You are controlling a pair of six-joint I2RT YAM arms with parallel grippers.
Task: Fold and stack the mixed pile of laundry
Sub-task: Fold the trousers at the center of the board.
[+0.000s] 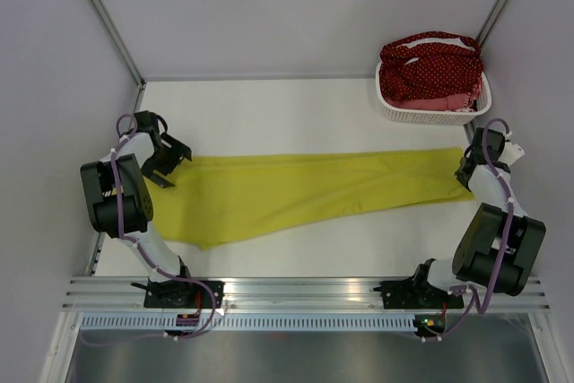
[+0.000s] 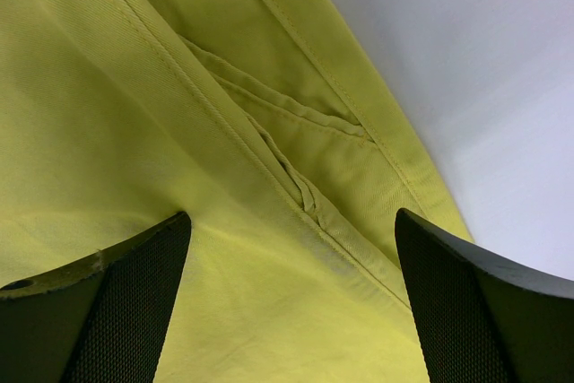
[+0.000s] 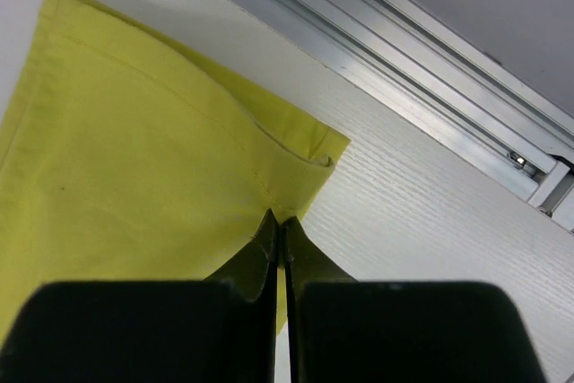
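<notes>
A yellow-green garment [image 1: 305, 190] lies spread flat and long across the table, its wide end at the left and its narrow end at the right. My left gripper [image 1: 167, 161] hovers open over the wide end; its wrist view shows a pocket seam [image 2: 296, 177] between the spread fingers [image 2: 134, 293]. My right gripper [image 1: 468, 173] is shut on the narrow end; in its wrist view the closed tips [image 3: 280, 219] pinch the garment's edge [image 3: 179, 150] near a corner. A dark red white-dotted cloth [image 1: 430, 65] and a salmon-pink piece [image 1: 439, 103] lie in the basket.
The white perforated basket [image 1: 395, 107] stands at the back right corner of the table. A metal rail [image 1: 305, 291] runs along the near edge, and a side rail [image 3: 430, 105] lies close to my right gripper. Walls enclose the table.
</notes>
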